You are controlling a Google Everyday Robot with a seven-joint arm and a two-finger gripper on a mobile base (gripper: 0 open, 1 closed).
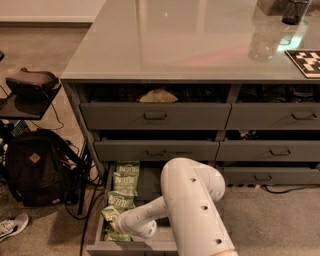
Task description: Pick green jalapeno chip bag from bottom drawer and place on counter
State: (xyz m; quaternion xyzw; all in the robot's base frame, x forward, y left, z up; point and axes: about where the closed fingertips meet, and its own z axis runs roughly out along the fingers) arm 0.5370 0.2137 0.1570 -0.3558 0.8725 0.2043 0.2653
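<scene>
The bottom drawer [131,246] is pulled open at the lower left of the cabinet. Several pale green jalapeno chip bags lie in a row inside it; one [126,176] is at the back and another [120,201] is in the middle. My white arm reaches down into the drawer from the right. My gripper [114,225] is low among the front bags, touching a small crumpled one [109,215]. Its tip is partly hidden by the bags. The glossy counter [190,45] spans the top of the view.
The two upper drawer tiers stand slightly open, with a tan item [157,95] in the top left one. A black backpack [32,167], cables [82,195] and a shoe [12,226] lie on the floor to the left. A checkered board [306,62] and dark cup [295,11] sit on the counter's right.
</scene>
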